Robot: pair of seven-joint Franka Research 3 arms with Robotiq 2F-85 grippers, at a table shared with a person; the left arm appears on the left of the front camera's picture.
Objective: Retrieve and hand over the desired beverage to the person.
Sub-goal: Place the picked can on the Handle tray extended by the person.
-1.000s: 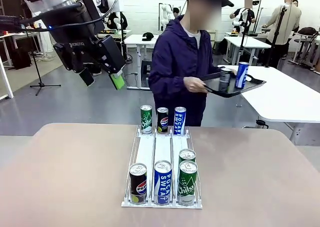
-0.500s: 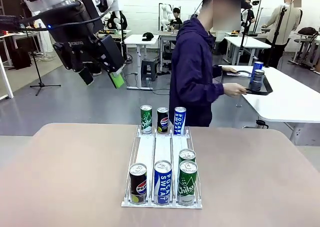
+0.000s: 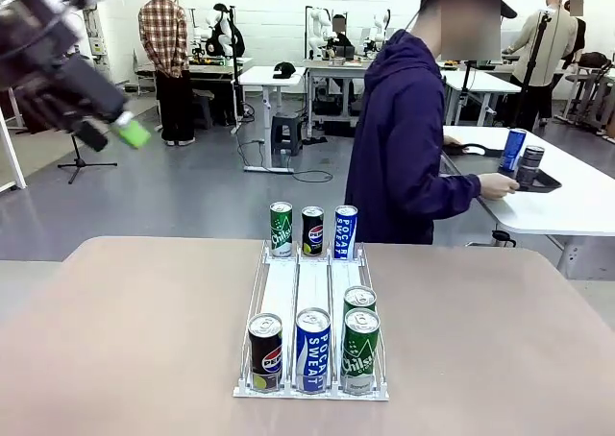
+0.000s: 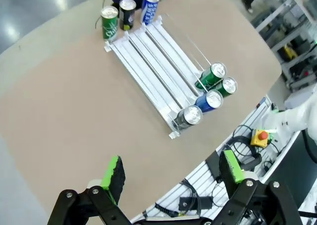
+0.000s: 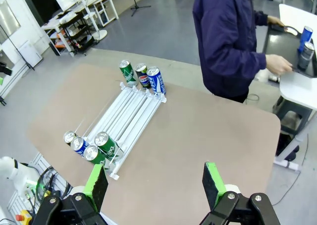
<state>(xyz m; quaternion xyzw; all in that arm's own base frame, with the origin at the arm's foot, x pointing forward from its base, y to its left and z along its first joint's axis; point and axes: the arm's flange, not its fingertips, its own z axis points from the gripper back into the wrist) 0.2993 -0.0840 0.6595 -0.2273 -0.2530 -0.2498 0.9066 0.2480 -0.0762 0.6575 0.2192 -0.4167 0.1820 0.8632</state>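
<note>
Both end effectors, left (image 4: 171, 173) and right (image 5: 154, 183), hang wide and empty above the counter (image 3: 115, 340). Two cans are on the tray; the person (image 3: 408, 157) faces away, so retrieval and handover are done.

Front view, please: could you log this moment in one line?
left claw: open, raised | right claw: open | person: turned to side table

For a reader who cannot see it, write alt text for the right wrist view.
The open right end effector hovers high over a tan table holding a white can rack, three cans at its far end and four at its near end. Beyond the table, the person in a dark jacket turns away, one hand on a black tray carrying two cans.
</note>
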